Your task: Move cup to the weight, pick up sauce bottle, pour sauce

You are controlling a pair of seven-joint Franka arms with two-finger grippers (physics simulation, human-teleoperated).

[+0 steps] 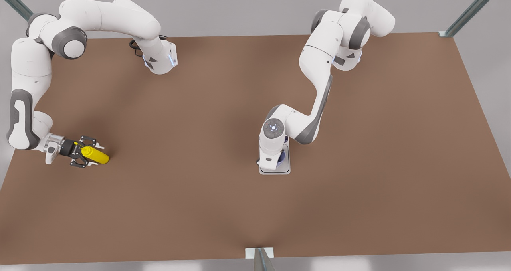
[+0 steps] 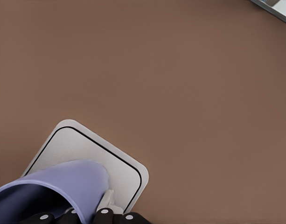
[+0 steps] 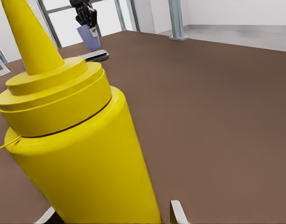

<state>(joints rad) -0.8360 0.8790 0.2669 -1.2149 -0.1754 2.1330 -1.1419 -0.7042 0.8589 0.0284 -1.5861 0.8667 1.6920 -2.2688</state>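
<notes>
Cup (image 2: 59, 186) in left pincer (image 2: 87, 215) over weight (image 2: 124, 168), sauce bottle (image 1: 96, 155) at right pincer (image 1: 82, 156)

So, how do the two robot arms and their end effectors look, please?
Both arms are glossy white with rounded links and dark grey joint covers. The right arm ends in a silver wrist and a black end effector with pale fingertips. The left arm shows a round grey cap with small coloured lights; its end effector is black with light fingertips and small pale screws.

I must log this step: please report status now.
Left gripper shut on cup, above the weight. Right gripper around sauce bottle, near the table. Nothing between them.
</notes>
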